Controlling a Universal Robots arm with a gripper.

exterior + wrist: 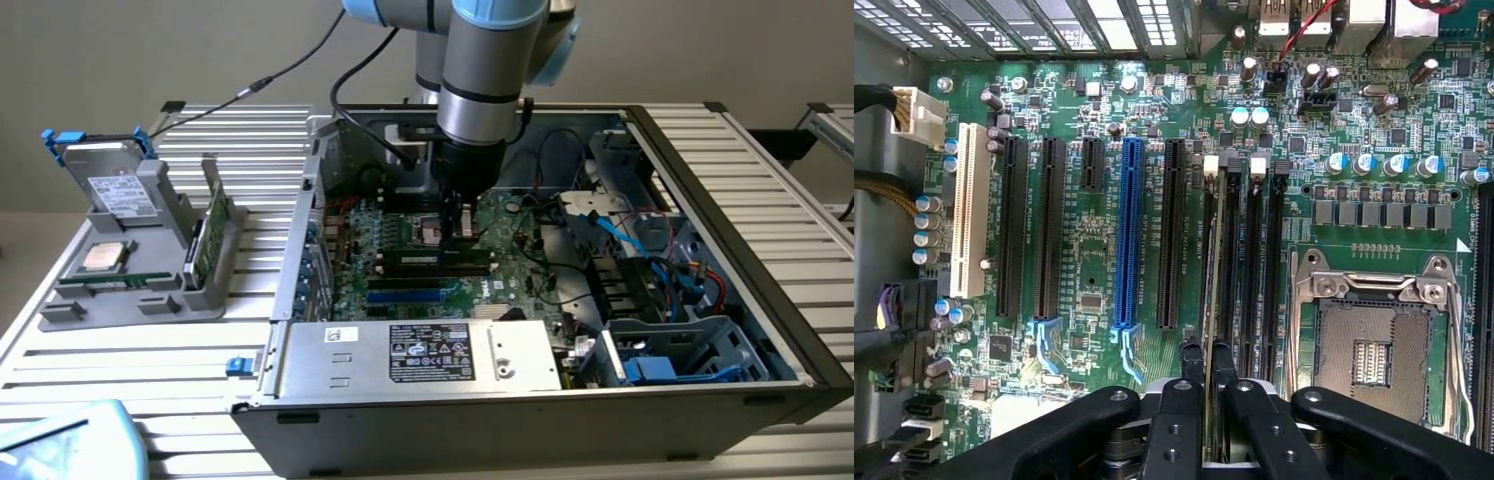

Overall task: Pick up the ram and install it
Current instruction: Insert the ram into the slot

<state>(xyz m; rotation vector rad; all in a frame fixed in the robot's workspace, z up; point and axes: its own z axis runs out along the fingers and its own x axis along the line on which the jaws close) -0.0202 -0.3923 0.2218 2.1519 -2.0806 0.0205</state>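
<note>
One ram [1207, 290] was clamped edge-on in the gripper [1206, 357], lined up along the black memory slots [1274, 270] of the motherboard [1084, 270], beside the processor socket [1374, 350], inside the computer case [561, 425].

The silver-grey, blue-jointed robot arm [478, 60] points straight down — its black two-finger gripper [1206, 352] pinched on a thin green ram [1207, 290]

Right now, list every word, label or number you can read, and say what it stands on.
No text reads clearly.
Black label on the power supply: too small.
White sticker beside it: blurred.
Drive label: too small.
Motherboard markings: too small.
</note>
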